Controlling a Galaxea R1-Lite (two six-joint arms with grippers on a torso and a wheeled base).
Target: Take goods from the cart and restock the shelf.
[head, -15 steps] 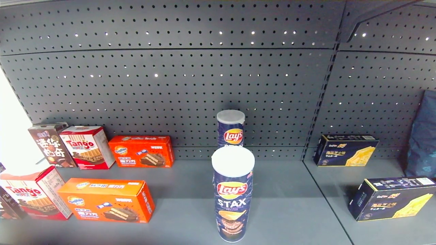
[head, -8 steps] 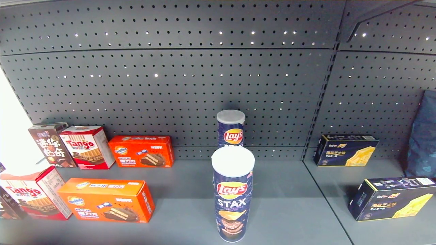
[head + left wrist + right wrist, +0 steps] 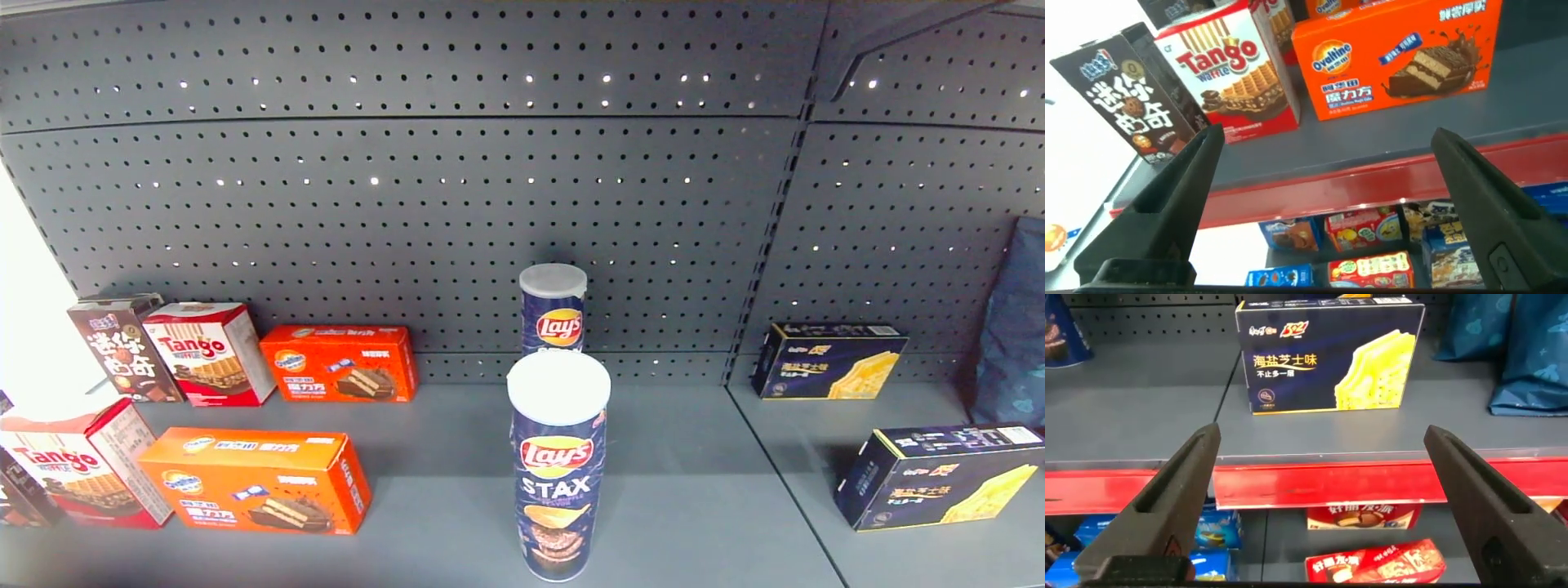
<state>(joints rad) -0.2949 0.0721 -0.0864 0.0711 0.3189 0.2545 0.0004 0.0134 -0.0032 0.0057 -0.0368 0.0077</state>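
The grey metal shelf (image 3: 694, 506) holds the goods. A tall dark blue chip can with a white lid (image 3: 558, 465) stands upright in the middle, near the front. A second blue chip can (image 3: 553, 310) stands right behind it, by the back wall with holes. The left end effector (image 3: 1328, 137) is held level in front of the red strip (image 3: 1315, 192) on the shelf's front edge. Its two black fingers (image 3: 1167, 212) are spread wide with nothing between them. It points at a flat orange cardboard box (image 3: 1396, 61) and a red and white wafer box (image 3: 1229, 77) standing side by side. The right end effector (image 3: 1323, 434) is held the same way, wide apart and holding nothing. It points at a dark blue cardboard box with a yellow picture (image 3: 1329, 355), which stands near the front of the shelf. Blue bags (image 3: 1519, 351) sit beside that box.
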